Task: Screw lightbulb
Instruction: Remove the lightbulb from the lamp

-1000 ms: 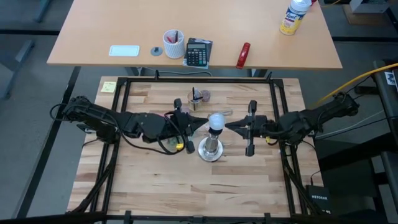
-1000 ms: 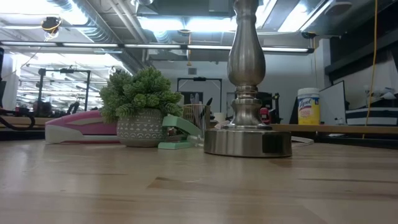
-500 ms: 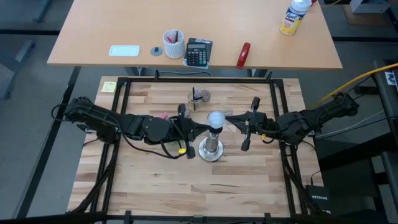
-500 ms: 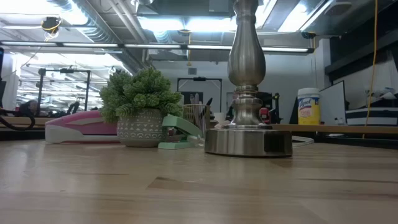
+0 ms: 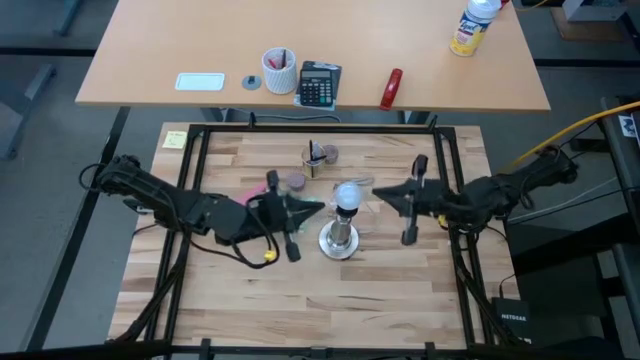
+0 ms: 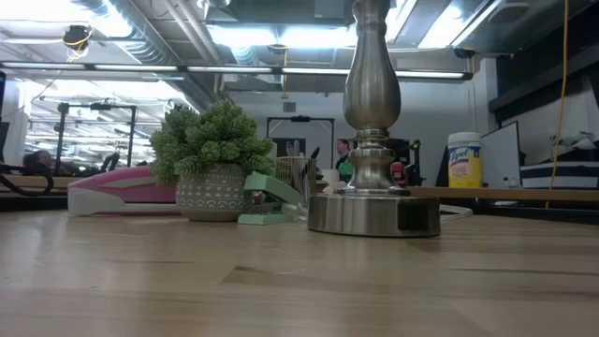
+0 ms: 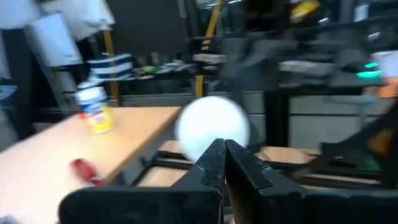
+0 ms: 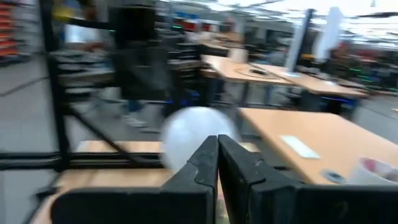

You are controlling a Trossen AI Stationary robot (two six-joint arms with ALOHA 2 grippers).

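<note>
While you read each view in turn, take the clock face from the high view, with twelve at the far edge of the table.

High view: you see the lightbulb [image 5: 347,194] seated upright on the stand [image 5: 340,240] at the table's middle, which suggests threading is done or nearly so.
Left gripper [image 5: 318,206]: it sits at nine o'clock of the bulb, just beside it and not touching, probably drawn clear of the glass.
Right gripper [image 5: 378,190]: it sits at three o'clock of the bulb, close but apart, a mirror of the other arm.

Low view: you get only the stand's silver base and stem [image 6: 372,131] on the wooden table [image 6: 281,281]; bulb and grippers are out of frame above.
Surface: a potted plant [image 6: 211,168], a pink stapler [image 6: 122,192] and a green one [image 6: 271,201] stand beside the base.
Room: ceiling lights, workbenches and a wipes canister [image 6: 464,159] lie beyond.

Left wrist view: your fingers [image 7: 239,165] are pressed together with nothing between them; the bulb's white globe [image 7: 212,127] floats just past the tips.

Right wrist view: fingers [image 8: 202,165] likewise closed and empty, the globe [image 8: 193,142] just ahead, other desks behind.
</note>
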